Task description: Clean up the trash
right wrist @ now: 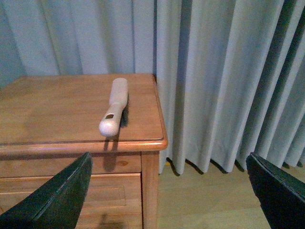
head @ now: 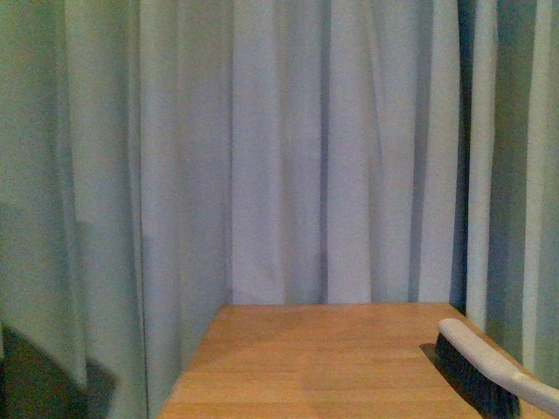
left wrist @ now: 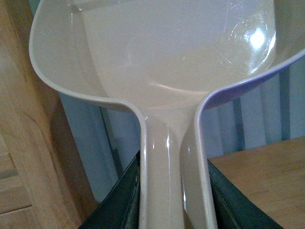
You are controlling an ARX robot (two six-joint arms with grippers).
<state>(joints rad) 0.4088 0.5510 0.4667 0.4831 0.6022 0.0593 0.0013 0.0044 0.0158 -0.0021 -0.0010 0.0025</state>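
Closest to my left wrist camera is the glossy beige plastic dustpan (left wrist: pixel 181 57). Its long handle runs straight down into the left claw (left wrist: pixel 174 206), whose dark fingers (left wrist: pixel 119 205) press on either side of it and grip it firmly. The pan's scoop fills the top of that view and looks bare inside. I cannot tell from any of my three views where the crumpled trash lies.

The right claw (right wrist: pixel 164 195) is spread wide and holds nothing, its two dark fingers far apart at the lower corners of its own camera. Beyond it stands the light wooden bench (right wrist: pixel 57 105). A hand brush with an off-white handle and dark bristles (right wrist: pixel 114 107) lies flat near the bench's right edge, close to a corner, well apart from the claw. From the front camera I see the same brush (head: pixel 485 371) at the lower right of the bench top (head: pixel 314 358). Pale grey-blue pleated curtains (head: pixel 279 148) hang behind everything, down to the wooden floor (right wrist: pixel 205 200).
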